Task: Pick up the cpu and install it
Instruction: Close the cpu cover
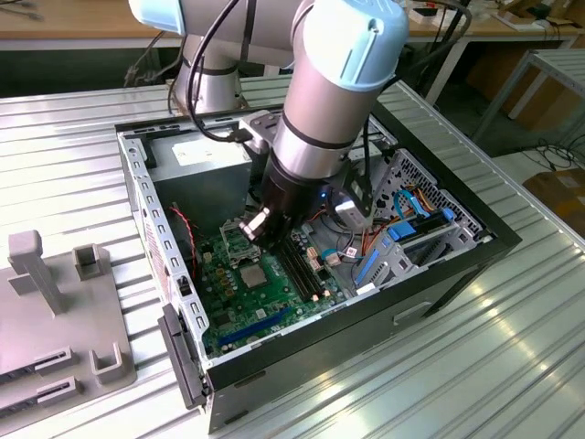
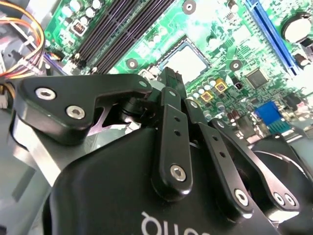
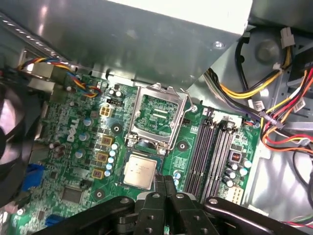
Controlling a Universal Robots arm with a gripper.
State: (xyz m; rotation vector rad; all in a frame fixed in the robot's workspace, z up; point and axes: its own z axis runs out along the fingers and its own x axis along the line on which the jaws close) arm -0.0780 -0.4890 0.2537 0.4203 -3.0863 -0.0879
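- Exterior view: my arm reaches down into the open computer case [image 1: 475, 240], which lies on its side on a ribbed metal table [image 1: 512, 366]. My pincer [image 1: 259, 226] hangs low over the green motherboard [image 1: 265, 306], close above the cpu [image 1: 253, 274]. The cpu lies flat on the board as a small silver-grey square, just beside the black memory slots [image 1: 302, 267] on the exterior view's right. A grey power supply box [image 1: 196, 160] sits at the far end of the case, and a grey fixture [image 1: 55, 311] stands on the table at the exterior view's left, close beside the case.
- Second wrist view: I look along my own black linkage toward my pincer [image 2: 172, 78]. My fingers [image 2: 168, 81] look pressed together with no gap and nothing between them. Beyond the tips the cpu [image 2: 188, 61] lies flat on the motherboard [image 2: 230, 29], bright and washed out, with the memory slots [image 2: 127, 27] and a long blue slot [image 2: 274, 32] on either side.
- First wrist view: my pincer [image 3: 164, 182] shows clenched on nothing, tips together just beside the cpu [image 3: 140, 172]. The cpu sits level in its socket, next to the raised metal retention frame [image 3: 157, 117]. The memory slots [image 3: 210, 152] run alongside, and bundled coloured cables [image 3: 274, 103] hang past them.
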